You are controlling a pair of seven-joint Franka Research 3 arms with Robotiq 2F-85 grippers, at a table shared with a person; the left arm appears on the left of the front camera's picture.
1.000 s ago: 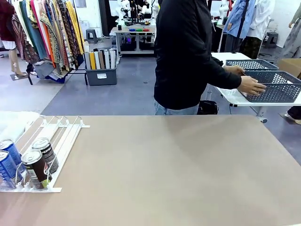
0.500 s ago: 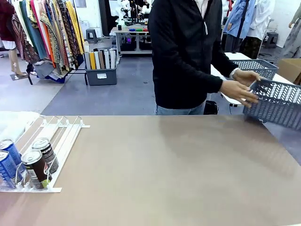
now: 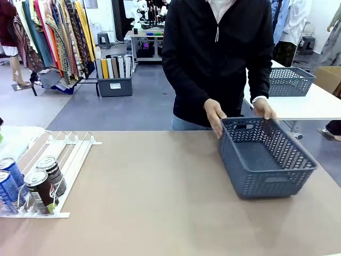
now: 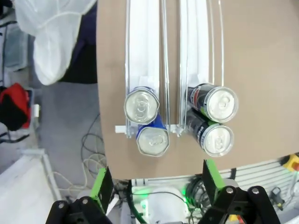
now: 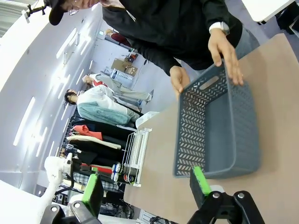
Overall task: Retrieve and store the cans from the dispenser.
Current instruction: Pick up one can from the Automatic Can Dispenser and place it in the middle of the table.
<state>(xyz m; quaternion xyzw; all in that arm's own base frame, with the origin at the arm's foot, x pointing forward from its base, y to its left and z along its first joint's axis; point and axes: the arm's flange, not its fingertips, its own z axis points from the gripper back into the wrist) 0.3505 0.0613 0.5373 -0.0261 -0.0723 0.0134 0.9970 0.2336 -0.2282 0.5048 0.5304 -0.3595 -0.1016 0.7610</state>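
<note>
1. The left jaws stand spread wide with nothing between them, hanging over the near, low end of the dispenser [image 4: 145, 46].
2. Four cans lie at that low end, against the stoppers, at the near left corner of the surface [image 3: 160, 186]. Two blue cans [image 3: 9, 181] lie one behind the other in one lane. Two dark cans [image 3: 45, 182] lie in the next lane to the right.
3. From above, the silver tops show: the blue pair [image 4: 147, 121] touching each other, the dark pair [image 4: 212, 119] likewise.
4. The upper part of the dispenser's lanes holds no cans.
5. The right jaws are spread too, gripping nothing.
6. Farther off, right of the middle, is a grey lattice basket [image 3: 266, 184]; I cannot tell whether it rests fully on the surface.
7. A person in a dark jacket holds its far rim, one hand [image 3: 214, 116] at one corner, the other hand [image 3: 264, 109] at the other.
8. Behind stands a second basket [image 3: 290, 80] on a white table.
</note>
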